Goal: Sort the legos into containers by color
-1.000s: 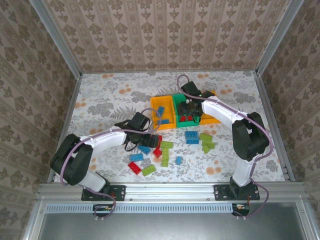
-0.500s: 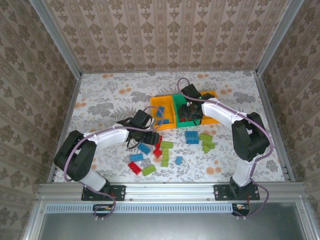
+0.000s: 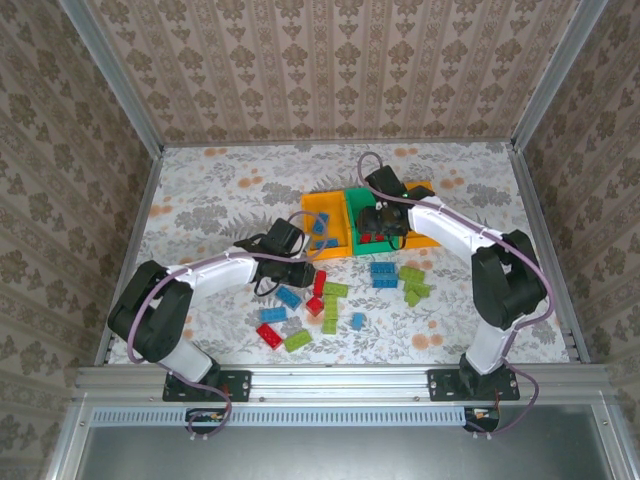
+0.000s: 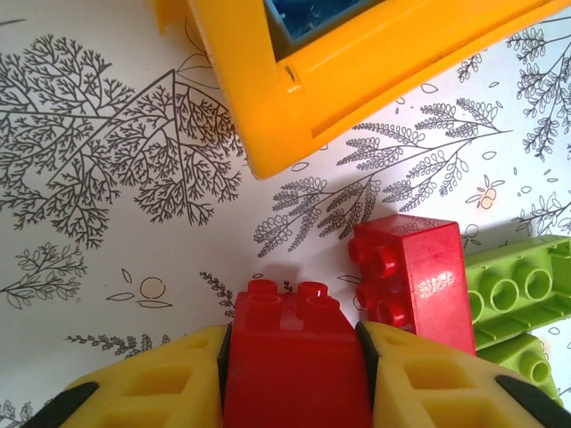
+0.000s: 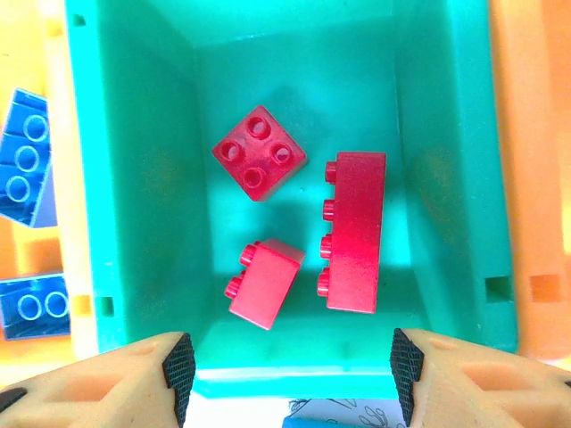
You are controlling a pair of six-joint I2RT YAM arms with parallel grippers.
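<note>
**Red brick gripped beside the wrong bin**

The left gripper [image 4: 294, 388] is clamped against both sides of a small red studded plastic brick [image 4: 290, 325] resting on the flowered tablecloth [image 4: 98, 259]. A second red brick [image 4: 415, 276] lies just beside it, touching a light green brick [image 4: 517, 290], so a skewed lift could drag both. The orange-yellow plastic bin [image 4: 357, 85] ahead holds blue bricks [image 4: 312, 13]; releasing there would mis-sort. The right gripper [image 5: 290, 370] hangs open and empty over the green plastic bin [image 5: 134, 178], where three red bricks [image 5: 354, 232] lie, and could block the drop.
</note>
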